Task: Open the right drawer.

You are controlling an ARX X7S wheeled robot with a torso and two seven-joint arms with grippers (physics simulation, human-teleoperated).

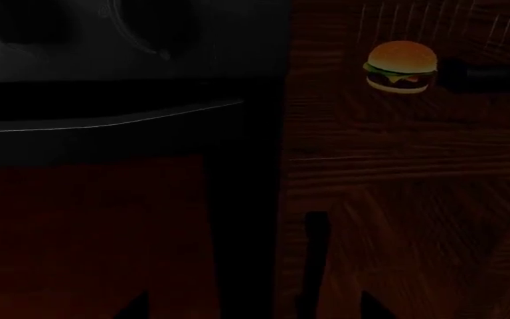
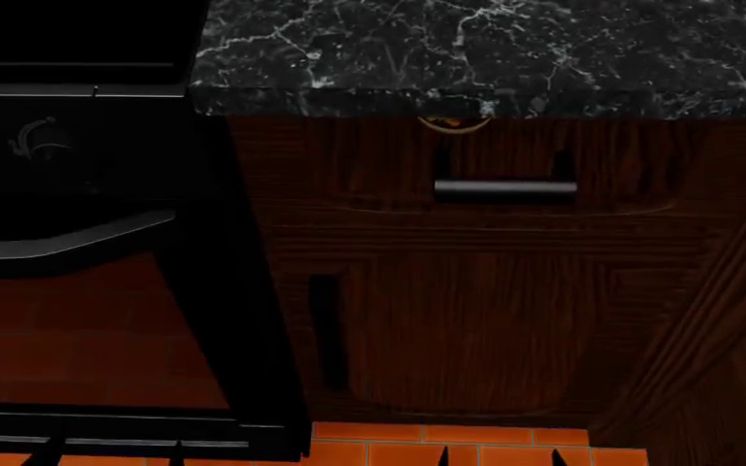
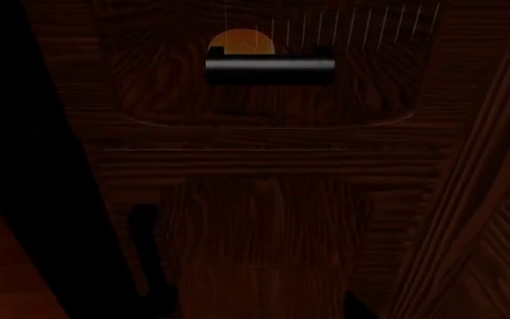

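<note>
The right drawer [image 2: 387, 165] is a dark reddish-brown wood front just under the counter, flush with the cabinet. Its short dark bar handle [image 2: 504, 191] also shows in the right wrist view [image 3: 270, 69] and at the edge of the left wrist view [image 1: 490, 76]. A small burger [image 1: 401, 66] shows at the drawer front beside the handle, and an orange dome [image 3: 242, 41] shows behind the bar. My left gripper [image 1: 255, 314] and right gripper [image 3: 259, 314] are open, empty and held back from the cabinet. Only their fingertips show low in the head view: left gripper [image 2: 112, 454], right gripper [image 2: 503, 458].
A black oven [image 2: 75, 155] with a long grey handle [image 2: 62, 243] stands left of the cabinet. Below the drawer is a wood cabinet door with a vertical handle [image 2: 325, 330]. A black marble counter [image 2: 477, 44] overhangs. The floor [image 2: 387, 454] is orange tile.
</note>
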